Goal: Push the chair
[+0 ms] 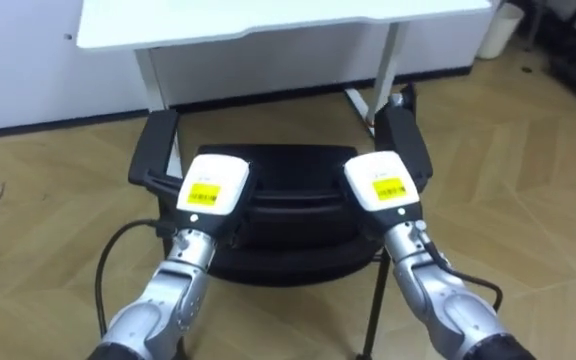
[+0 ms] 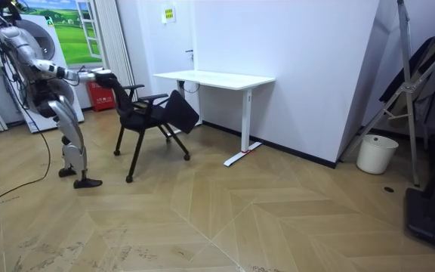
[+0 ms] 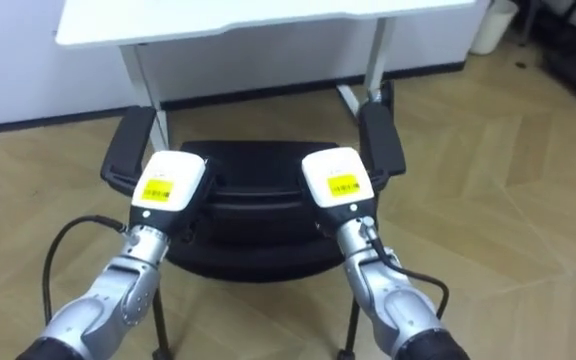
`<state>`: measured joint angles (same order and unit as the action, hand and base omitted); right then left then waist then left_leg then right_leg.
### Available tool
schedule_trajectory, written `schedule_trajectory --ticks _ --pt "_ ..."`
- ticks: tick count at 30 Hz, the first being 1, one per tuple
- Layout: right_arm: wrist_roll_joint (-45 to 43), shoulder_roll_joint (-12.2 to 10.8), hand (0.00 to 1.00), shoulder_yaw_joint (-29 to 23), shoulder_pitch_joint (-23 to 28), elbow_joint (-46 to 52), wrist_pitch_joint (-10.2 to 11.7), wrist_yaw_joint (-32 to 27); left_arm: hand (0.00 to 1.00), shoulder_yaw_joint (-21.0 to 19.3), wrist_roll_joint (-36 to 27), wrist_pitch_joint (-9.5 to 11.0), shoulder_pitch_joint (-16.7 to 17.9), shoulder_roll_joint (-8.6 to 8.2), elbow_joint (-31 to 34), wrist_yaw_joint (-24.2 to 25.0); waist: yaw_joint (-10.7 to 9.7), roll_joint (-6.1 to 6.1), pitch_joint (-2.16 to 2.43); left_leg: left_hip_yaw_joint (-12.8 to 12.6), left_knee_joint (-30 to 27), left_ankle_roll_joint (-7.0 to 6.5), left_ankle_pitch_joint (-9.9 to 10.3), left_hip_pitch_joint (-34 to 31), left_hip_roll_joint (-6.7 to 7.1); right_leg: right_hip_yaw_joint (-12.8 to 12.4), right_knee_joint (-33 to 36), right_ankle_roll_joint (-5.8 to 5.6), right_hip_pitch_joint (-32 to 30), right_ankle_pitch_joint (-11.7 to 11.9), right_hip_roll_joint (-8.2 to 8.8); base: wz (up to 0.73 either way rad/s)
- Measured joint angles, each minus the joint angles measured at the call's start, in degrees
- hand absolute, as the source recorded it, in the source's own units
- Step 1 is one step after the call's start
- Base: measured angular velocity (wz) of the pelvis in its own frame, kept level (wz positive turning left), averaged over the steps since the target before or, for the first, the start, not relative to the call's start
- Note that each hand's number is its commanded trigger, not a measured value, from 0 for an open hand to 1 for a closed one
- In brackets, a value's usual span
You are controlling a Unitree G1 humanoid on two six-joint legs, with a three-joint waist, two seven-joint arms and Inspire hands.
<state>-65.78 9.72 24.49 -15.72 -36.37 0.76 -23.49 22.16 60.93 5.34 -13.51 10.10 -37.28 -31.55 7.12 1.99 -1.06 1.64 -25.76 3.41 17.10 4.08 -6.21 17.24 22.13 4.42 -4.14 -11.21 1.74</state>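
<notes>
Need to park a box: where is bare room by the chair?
The white desk is bare on top, as is the wood floor either side of the chair. Crowded: the backrest top, where left hand and right hand rest.

It looks like an office or test room. A white desk [image 2: 216, 77] on slim metal legs stands against a bare white wall [image 2: 308, 60], with a black office chair [image 2: 146, 113] with armrests beside it. A white waste bin [image 2: 376, 154] sits on the herringbone wood floor [image 2: 240, 219], near a tall metal stand [image 2: 408, 83].
</notes>
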Motion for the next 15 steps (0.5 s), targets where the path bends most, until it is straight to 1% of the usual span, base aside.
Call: schedule_trajectory --ticks 2,3,4,5,6,7,8,9,10,11,12,13,14,15 --pt "0.0 -0.1 1.00 0.0 0.1 -0.4 0.8 -0.2 1.00 -0.1 0.0 0.0 0.7 0.01 0.2 -0.4 0.4 0.32 -0.28 -0.1 -7.6 0.04 -0.1 -2.3 -1.11 1.0 1.3 0.79 1.9 -2.3 -0.46 0.17" --pt "0.0 -0.1 1.00 0.0 0.2 -0.5 0.9 -0.2 1.00 -0.1 0.0 0.0 0.8 0.02 0.2 -0.5 0.5 0.34 -0.28 0.0 -9.2 0.19 -0.2 -2.8 -1.35 1.2 1.9 0.92 2.2 -3.0 -0.53 0.26" --pt "0.1 -0.1 1.00 -0.1 0.2 -0.5 1.0 -0.2 1.00 -0.1 0.0 0.0 0.8 -0.08 0.1 -0.5 0.6 0.42 -0.36 -0.2 -12.6 0.93 -0.7 -4.1 -2.06 1.7 2.5 1.15 3.0 -4.2 -0.76 0.26" --pt "0.1 -0.1 1.00 -0.2 0.2 -0.6 1.0 -0.1 1.00 -0.1 0.0 0.0 0.8 -0.14 0.1 -0.5 0.6 0.47 -0.37 -0.2 -15.3 0.98 -1.5 -5.1 -2.51 2.1 2.8 1.43 3.8 -5.1 -0.97 0.26" --pt "0.1 -0.1 1.00 -0.3 0.2 -0.6 1.1 -0.1 1.00 -0.2 0.0 0.0 0.8 -0.20 0.2 -0.5 0.6 0.50 -0.35 -0.2 -16.1 1.00 -2.0 -5.5 -2.65 2.2 2.8 1.51 4.1 -5.3 -1.07 0.25" --pt "0.1 -0.1 1.00 -0.4 0.2 -0.6 1.2 -0.1 1.00 -0.2 0.0 0.0 0.8 -0.30 0.2 -0.5 0.6 0.88 -0.39 -1.2 -17.3 0.92 -3.2 -6.2 -2.99 2.0 2.7 1.74 4.6 -5.7 -1.02 0.31" --pt "0.1 0.0 1.00 -0.5 0.2 -0.3 1.2 -0.1 1.00 -0.2 0.0 -0.1 0.9 -0.36 0.3 -0.5 0.2 1.31 -0.54 -1.9 -17.5 0.79 -3.8 -6.9 -3.04 1.3 2.4 1.95 4.8 -5.8 -0.93 0.40" --pt "0.1 0.1 1.00 -0.6 0.3 -0.1 1.1 -0.2 1.00 -0.3 0.0 -0.1 0.8 -0.43 0.2 -0.5 -0.5 1.48 -0.64 -2.0 -17.2 0.85 -3.4 -7.3 -2.96 0.9 2.3 2.01 5.0 -5.9 -0.91 0.56" --pt "0.1 0.3 1.00 -0.9 0.8 0.1 1.2 -0.4 1.00 -0.2 0.0 -0.2 0.8 -0.64 0.1 -0.5 -0.8 1.90 -0.72 -2.8 -15.6 0.09 -2.9 -8.5 -2.46 -0.5 1.7 1.89 5.4 -6.1 -0.91 0.39" --pt "0.1 0.6 1.00 -1.0 1.4 0.4 1.1 -0.7 1.00 0.0 0.0 -0.3 0.9 -1.07 0.0 -0.5 -0.7 2.30 -0.58 -3.8 -13.1 -0.05 -2.8 -9.7 -1.28 -2.3 1.1 1.68 5.6 -6.2 -0.79 0.16" --pt "0.0 0.8 1.00 -0.9 1.5 0.5 1.2 -0.8 1.00 0.1 0.0 -0.4 1.2 -1.17 0.2 -0.5 -0.3 2.26 -0.56 -4.5 -11.5 -0.03 -2.8 -10.2 -0.77 -2.9 0.6 1.50 5.9 -6.1 -0.78 -0.20" --pt "0.0 0.9 1.00 -0.8 1.9 0.7 1.4 -0.9 1.00 0.1 0.0 -0.5 2.1 -1.23 0.7 -1.0 -0.4 2.12 -0.48 -5.3 -7.8 0.05 -3.0 -11.7 0.19 -3.4 -0.5 1.19 6.8 -5.9 -0.68 -0.23" --pt "-0.2 1.2 1.00 -1.0 3.0 1.5 1.6 -1.2 1.00 0.5 0.1 -0.9 3.2 -1.71 1.5 -1.3 -0.3 2.03 -0.41 -5.5 -2.9 -0.18 -3.7 -13.3 1.24 -3.6 -1.5 0.81 7.4 -5.9 -0.59 -0.19" --pt "-0.2 1.2 1.00 -0.9 3.4 1.7 1.7 -1.5 1.00 0.6 0.3 -1.2 3.8 -1.69 2.4 -1.4 -0.3 1.98 -0.28 -5.7 0.2 -0.32 -4.9 -13.8 1.60 -3.9 -1.6 0.55 7.6 -6.0 -0.58 -0.31"
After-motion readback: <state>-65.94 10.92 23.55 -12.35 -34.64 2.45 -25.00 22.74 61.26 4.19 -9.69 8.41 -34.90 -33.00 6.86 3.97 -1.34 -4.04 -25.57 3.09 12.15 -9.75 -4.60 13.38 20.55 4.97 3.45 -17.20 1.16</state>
